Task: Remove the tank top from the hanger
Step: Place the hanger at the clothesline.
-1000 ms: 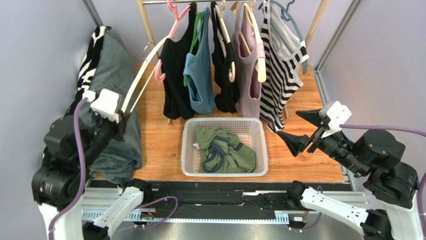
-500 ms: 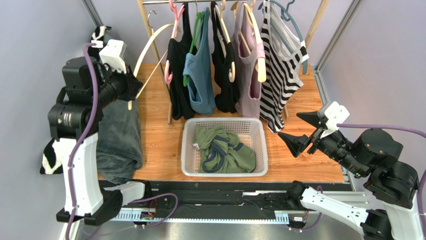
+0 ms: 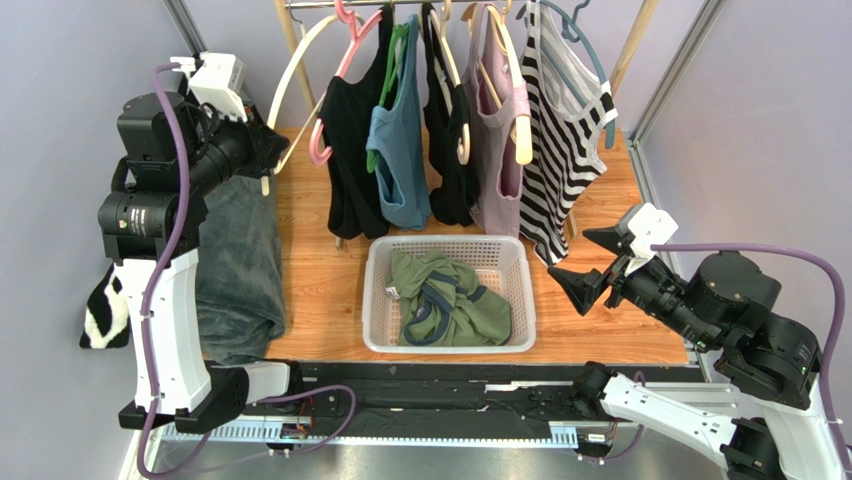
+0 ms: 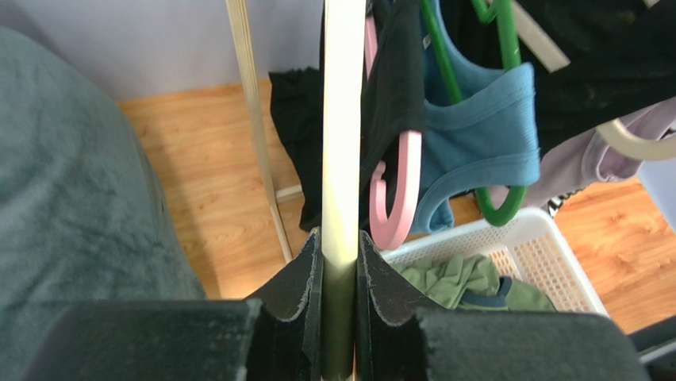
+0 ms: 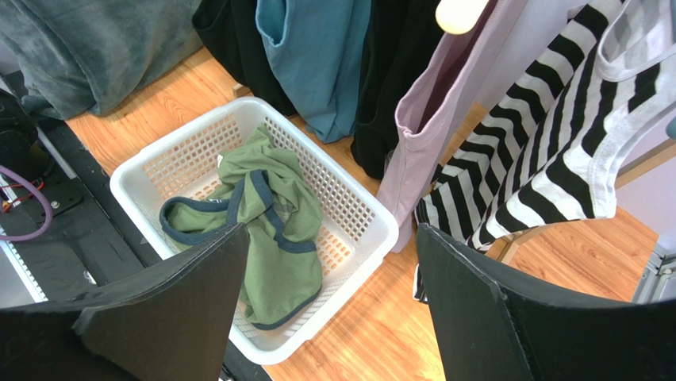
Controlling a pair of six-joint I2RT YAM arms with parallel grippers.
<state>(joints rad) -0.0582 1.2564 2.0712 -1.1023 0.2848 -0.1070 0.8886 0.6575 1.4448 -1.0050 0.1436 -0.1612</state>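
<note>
Left hand (image 4: 339, 242) clamped the bare cream hanger (image 4: 343, 119); right hand (image 3: 592, 262) hung open, idle. Green tank top (image 3: 445, 300) lay in basket (image 3: 450, 241), removal looked done. Next: probably hook hanger onto rail (image 3: 310, 4).

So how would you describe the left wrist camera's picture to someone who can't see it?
The left gripper is shut on a cream hanger that runs straight up the middle. Behind it hang a black top on a pink hanger and a blue tank top, above a white basket holding a green garment.
</note>
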